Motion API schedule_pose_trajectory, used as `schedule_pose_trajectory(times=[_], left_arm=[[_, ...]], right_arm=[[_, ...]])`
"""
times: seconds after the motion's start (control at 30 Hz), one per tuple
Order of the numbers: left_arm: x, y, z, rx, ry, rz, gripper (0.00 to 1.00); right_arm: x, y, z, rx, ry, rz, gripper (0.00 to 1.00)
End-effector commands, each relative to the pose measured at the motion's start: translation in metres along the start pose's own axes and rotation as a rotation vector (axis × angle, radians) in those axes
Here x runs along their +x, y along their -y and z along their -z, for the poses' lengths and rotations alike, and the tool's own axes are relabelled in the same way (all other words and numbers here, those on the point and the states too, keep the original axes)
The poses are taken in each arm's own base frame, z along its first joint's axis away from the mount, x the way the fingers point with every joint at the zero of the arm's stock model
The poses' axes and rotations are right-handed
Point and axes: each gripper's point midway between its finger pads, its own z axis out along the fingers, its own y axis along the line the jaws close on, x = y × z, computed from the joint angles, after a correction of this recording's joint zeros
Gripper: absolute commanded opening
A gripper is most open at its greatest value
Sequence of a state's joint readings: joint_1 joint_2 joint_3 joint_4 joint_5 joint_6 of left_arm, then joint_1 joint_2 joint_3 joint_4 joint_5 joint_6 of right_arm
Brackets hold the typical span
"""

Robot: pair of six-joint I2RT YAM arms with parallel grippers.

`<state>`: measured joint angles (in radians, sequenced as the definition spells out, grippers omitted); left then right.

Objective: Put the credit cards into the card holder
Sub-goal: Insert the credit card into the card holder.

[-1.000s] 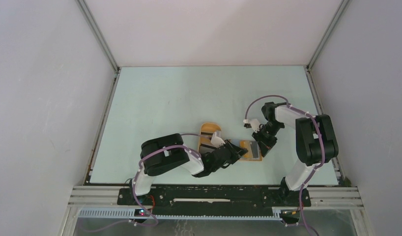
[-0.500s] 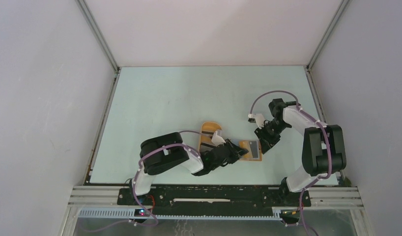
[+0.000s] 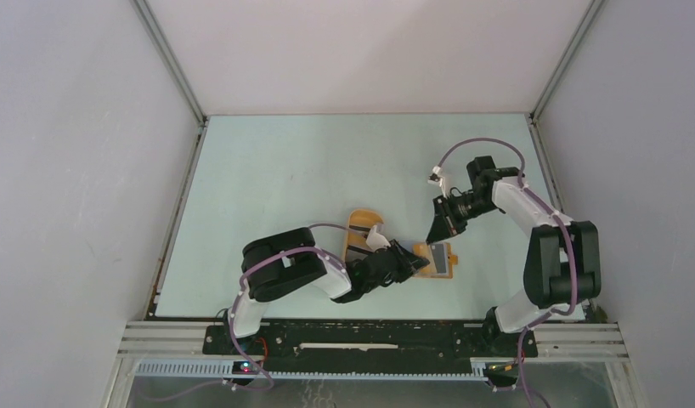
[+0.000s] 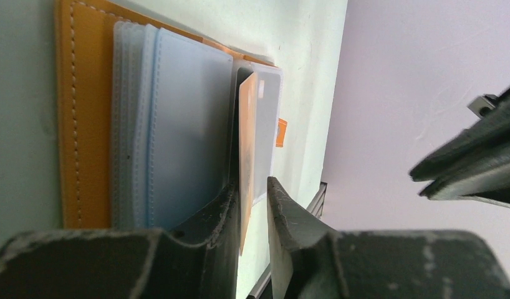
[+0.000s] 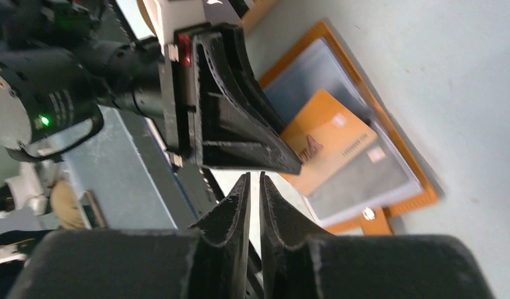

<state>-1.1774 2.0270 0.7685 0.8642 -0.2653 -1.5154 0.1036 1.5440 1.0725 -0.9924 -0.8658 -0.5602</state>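
- At the near end of an orange card (image 4: 247, 124), the left gripper (image 4: 251, 187) has its jaws slightly open around the thin plastic.
- The card reaches out over the open card holder (image 4: 84, 124), beside its clear plastic sleeves (image 4: 178, 124); whether its tip sits inside a slot cannot be told.
- The holder lies flat on the pale table (image 3: 285, 170), just right of an oval orange tray (image 3: 362, 223).
- A grey card (image 5: 358, 180) sits in one sleeve, partly under the orange card.
- The right gripper (image 5: 255, 179) hovers above the holder's far edge, jaws nearly closed, holding nothing.
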Motion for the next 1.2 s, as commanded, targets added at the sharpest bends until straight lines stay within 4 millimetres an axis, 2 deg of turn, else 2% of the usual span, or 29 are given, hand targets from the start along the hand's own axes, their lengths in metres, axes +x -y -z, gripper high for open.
schedule_pose_trajectory(times=[0.0,0.13,0.3,0.37,0.47,0.57,0.8,1.17], left_arm=[[-0.004,-0.028,0.003,-0.104,-0.007,-0.028,0.26],[-0.004,-0.028,0.002,-0.106,-0.01,-0.034,0.27],[-0.003,-0.026,-0.001,-0.108,-0.025,-0.045,0.28],[-0.003,-0.026,-0.001,-0.113,-0.031,-0.053,0.3],[-0.004,-0.028,-0.001,-0.121,-0.033,-0.062,0.3],[-0.003,-0.027,-0.002,-0.12,-0.038,-0.063,0.3],[-0.005,-0.024,0.0,-0.111,-0.03,-0.077,0.31],[-0.006,-0.011,-0.001,-0.081,-0.027,-0.117,0.31]], right_arm=[[-0.014,0.003,-0.02,-0.067,0.014,-0.104,0.15],[0.0,0.026,-0.028,0.003,-0.06,-0.159,0.12],[0.013,0.038,-0.032,0.038,-0.118,-0.17,0.11],[0.01,0.034,-0.032,0.007,-0.097,-0.175,0.11],[-0.006,0.018,-0.03,-0.069,-0.039,-0.173,0.12],[-0.017,0.009,-0.037,-0.097,-0.014,-0.178,0.13],[-0.025,0.03,-0.047,0.003,-0.004,-0.286,0.14],[-0.023,0.026,-0.061,-0.046,-0.038,-0.329,0.15]])
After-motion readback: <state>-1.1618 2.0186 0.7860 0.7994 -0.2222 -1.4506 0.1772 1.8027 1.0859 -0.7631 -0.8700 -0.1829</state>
